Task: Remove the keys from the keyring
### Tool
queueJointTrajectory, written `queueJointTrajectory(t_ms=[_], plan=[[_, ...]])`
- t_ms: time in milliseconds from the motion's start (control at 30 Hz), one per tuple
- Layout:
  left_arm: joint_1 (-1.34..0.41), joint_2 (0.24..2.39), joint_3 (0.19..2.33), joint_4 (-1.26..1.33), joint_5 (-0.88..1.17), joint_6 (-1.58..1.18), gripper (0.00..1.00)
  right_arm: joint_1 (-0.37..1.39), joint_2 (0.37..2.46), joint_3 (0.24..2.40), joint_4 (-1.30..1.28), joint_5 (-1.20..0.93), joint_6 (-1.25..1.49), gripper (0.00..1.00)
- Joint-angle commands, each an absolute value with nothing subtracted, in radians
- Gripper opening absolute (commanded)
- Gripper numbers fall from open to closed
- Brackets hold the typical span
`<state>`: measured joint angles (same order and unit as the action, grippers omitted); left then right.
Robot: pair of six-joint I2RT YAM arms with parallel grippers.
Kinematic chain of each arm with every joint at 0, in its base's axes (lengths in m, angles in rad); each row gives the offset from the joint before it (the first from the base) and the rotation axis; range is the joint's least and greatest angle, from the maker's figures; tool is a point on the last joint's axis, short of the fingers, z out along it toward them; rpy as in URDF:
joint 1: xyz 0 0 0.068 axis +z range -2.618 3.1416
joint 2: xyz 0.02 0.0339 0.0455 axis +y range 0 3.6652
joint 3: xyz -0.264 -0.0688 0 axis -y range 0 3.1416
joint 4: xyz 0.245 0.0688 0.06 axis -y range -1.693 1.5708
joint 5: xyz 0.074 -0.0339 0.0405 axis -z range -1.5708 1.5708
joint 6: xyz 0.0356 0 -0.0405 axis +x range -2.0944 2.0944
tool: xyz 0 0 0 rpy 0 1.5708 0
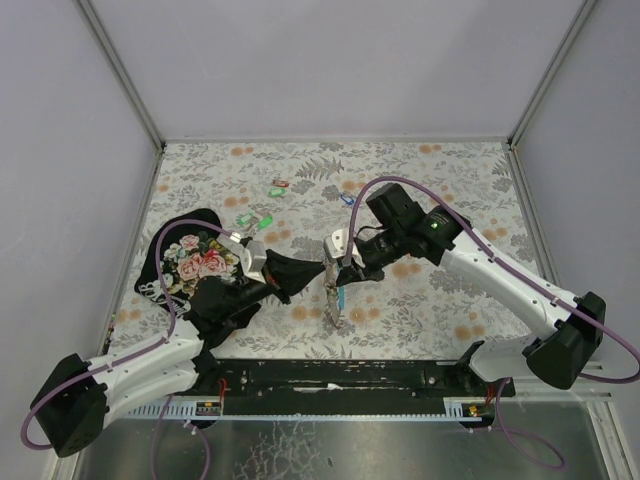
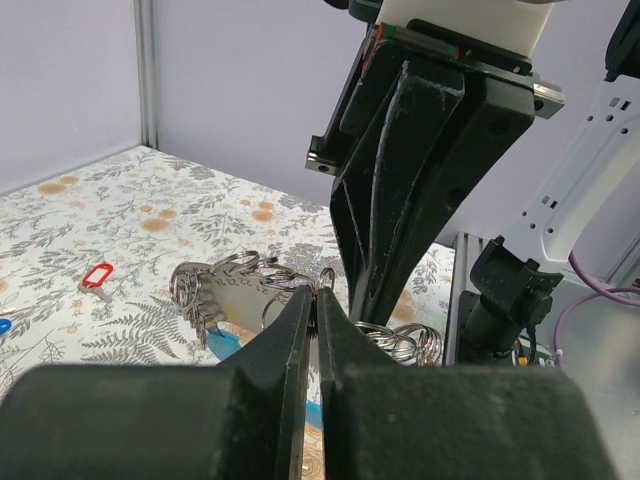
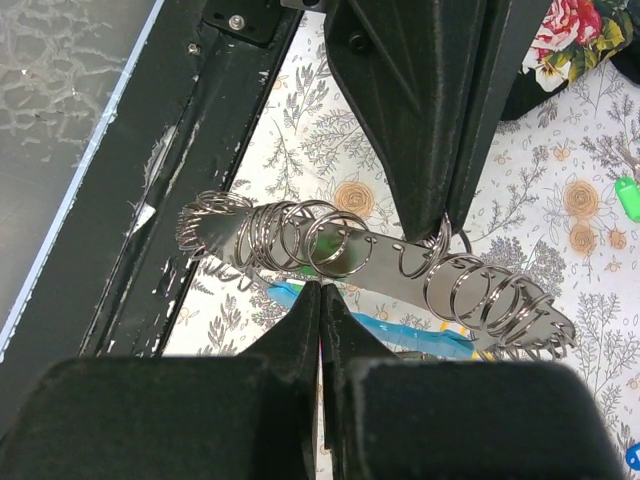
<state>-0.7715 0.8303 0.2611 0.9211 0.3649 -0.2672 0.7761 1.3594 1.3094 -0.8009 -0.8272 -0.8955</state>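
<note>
R pincer [image 3: 320, 298] grips keyring [image 3: 385, 258]; floral tbl [image 3: 560, 150].

Floral-patterned table [image 1: 450, 180], black floral cloth [image 1: 185, 262] at left, green tags [image 1: 265, 222], red tags [image 1: 282, 184], blue tag [image 1: 347, 199].

2 grippers [image 2: 315, 320] [image 3: 320, 300], 1 keyring strip [image 3: 380, 258], 1 floral cloth [image 1: 185, 260], 3 grn tags [image 1: 243, 221] [image 1: 266, 222] [image 1: 277, 191], 2 red tags [image 1: 284, 184], 1 blu tag [image 1: 347, 199].

We find the keyring [image 1: 336, 300] over mid-bench [image 1: 450, 180], between the left pincer [image 1: 318, 272] and the right pincer [image 1: 342, 268]. A cloth [image 1: 185, 265] lies to its left, and loose tags [image 1: 265, 222] lie behind it.
</note>
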Motion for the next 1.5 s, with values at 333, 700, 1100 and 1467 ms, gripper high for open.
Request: queueJointTrajectory(t_ms=[333, 700, 1100, 1467], plan=[[-0.768, 0.799, 0.269, 0.851, 0.208, -0.198, 0.0, 0.63, 1.273, 1.262, -0.756, -0.837, -0.866, 0.0], [-0.762, 0.834, 0.297, 0.757, 0.196, -0.257, 0.0, 0.301, 1.296, 1.07, -0.51, -0.675, -0.674, 0.0], [-0.761, 1.014, 0.375, 0.893, 0.306, -0.417, 0.0, 0.091, 1.476, 1.032, -0.543, -0.212, -0.756, 0.0], [-0.762, 1.15, 0.442, 1.009, 0.376, -0.497, 0.0, -0.027, 1.6, 1.026, -0.501, -0.005, -0.756, 0.0]])
